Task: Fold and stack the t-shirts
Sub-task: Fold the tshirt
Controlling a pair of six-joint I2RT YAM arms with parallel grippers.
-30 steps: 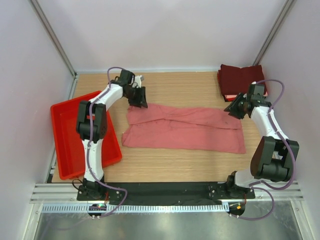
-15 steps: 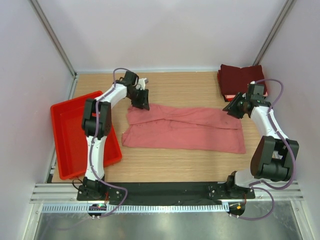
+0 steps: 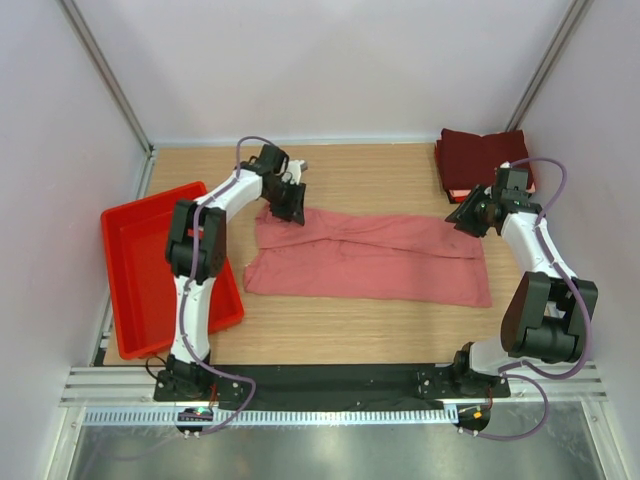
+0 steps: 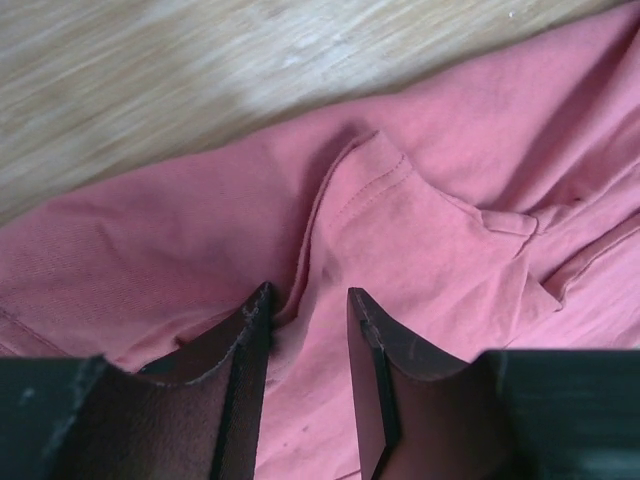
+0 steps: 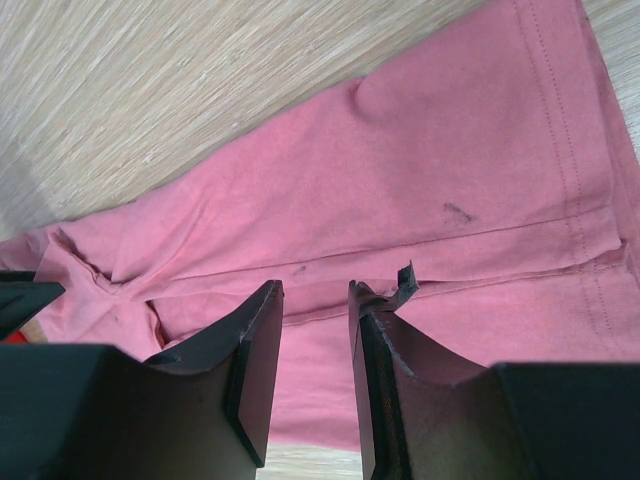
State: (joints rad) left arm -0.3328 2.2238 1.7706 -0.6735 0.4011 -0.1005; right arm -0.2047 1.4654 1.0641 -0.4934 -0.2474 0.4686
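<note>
Arms spread: left arm [image 3: 225, 190] stretched forward, left fingers [image 4: 232, 370] straddling a raised fold of the salmon-pink t-shirt [image 3: 370, 262], grip unclear; right arm [image 3: 530, 240] bent, right fingers [image 5: 250, 365] parted above its hem.

No text, number, label or brand legible in any of my three feeds. Salmon-pink t-shirt [image 3: 370, 258]: plain cloth, only seams, stitching and few small dark specks. Maroon folded shirts [image 3: 482, 150]: plain, no print I can make out. Red tray [image 3: 128, 262]: bare plastic, no marking I can read from overhead view.
</note>
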